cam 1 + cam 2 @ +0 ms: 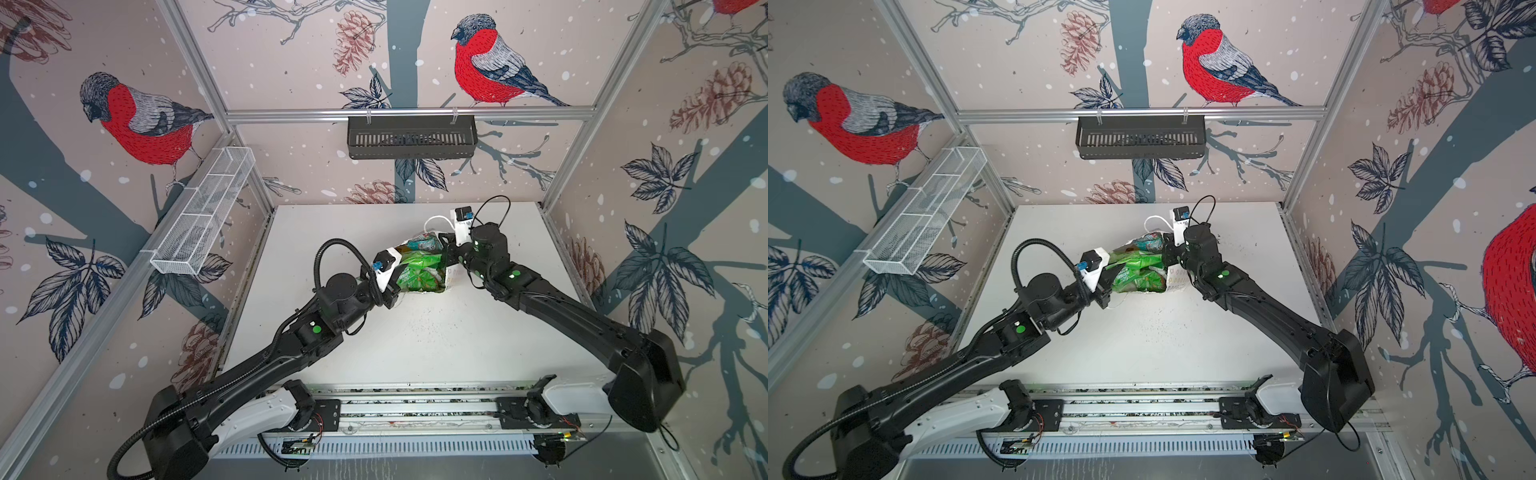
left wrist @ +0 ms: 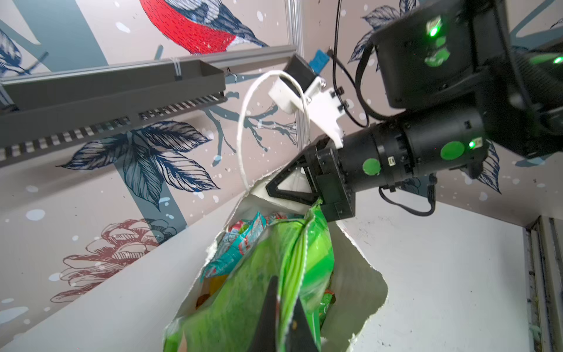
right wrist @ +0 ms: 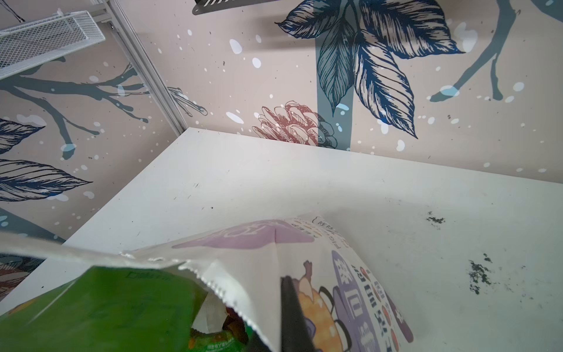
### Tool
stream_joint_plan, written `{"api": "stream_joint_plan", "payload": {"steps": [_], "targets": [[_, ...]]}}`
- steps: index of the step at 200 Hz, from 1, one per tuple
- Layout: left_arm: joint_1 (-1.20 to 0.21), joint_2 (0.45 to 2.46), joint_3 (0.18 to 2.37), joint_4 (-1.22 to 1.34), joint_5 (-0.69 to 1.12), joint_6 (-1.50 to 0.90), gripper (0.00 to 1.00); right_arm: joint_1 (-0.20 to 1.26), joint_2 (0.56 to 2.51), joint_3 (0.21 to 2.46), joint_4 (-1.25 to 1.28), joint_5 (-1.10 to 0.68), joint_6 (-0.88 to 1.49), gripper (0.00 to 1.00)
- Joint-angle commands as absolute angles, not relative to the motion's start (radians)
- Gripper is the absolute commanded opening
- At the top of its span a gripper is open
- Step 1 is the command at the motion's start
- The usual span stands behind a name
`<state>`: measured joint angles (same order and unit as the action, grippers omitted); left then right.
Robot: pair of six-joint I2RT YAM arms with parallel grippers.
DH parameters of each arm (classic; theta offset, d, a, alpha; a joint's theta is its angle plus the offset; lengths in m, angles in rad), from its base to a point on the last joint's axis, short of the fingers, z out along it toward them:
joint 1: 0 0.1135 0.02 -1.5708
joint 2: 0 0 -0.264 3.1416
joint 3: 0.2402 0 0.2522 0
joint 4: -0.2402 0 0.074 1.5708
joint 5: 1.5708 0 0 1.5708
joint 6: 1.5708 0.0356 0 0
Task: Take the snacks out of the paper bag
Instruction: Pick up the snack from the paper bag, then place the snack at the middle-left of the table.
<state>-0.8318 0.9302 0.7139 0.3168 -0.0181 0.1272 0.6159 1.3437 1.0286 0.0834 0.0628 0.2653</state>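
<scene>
The paper bag (image 1: 452, 277) sat on the white table (image 1: 415, 345), toward 1 o'clock from the table's middle in both top views. Its ragged-edged mouth gaped upward. The snacks (image 1: 419, 270) were packed inside it. A big green packet (image 1: 1138, 270) filled most of the opening, and a teal packet (image 1: 424, 243) lay behind it at the 12 o'clock side.

The left claw (image 1: 392, 293) came in at the bag's 8 o'clock edge. It was clenched on the green packet (image 2: 243, 292), and the left wrist view showed the packet's crimped edge pinched between the two dark fingers (image 2: 268, 311).

The right claw (image 1: 446, 246) reached in from 2 o'clock and was clenched on the bag's rim. In the right wrist view one finger (image 3: 291, 307) pressed the printed outer wall (image 3: 304, 259), beside a purple patch and a cartoon figure. A white cord handle (image 1: 432, 222) looped up at the bag's 12 o'clock side, close to that claw.
</scene>
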Motion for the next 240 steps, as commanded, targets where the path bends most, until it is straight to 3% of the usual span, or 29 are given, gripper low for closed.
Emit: {"api": "stream_joint_plan", "payload": {"steps": [1,157,240], "targets": [[-0.833,0.876,0.706,0.387,-0.041,0.127,0.0,0.608,1.343,1.034,0.087,0.106,0.297,0.0],[-0.833,0.676,0.737,0.376,-0.265,0.143,0.0,0.532,1.307,1.005,0.06,0.289,0.292,0.0],[-0.825,0.695,0.617,0.549,-0.843,0.131,0.0,0.513,1.259,0.935,0.115,0.251,0.311,0.0]]}}
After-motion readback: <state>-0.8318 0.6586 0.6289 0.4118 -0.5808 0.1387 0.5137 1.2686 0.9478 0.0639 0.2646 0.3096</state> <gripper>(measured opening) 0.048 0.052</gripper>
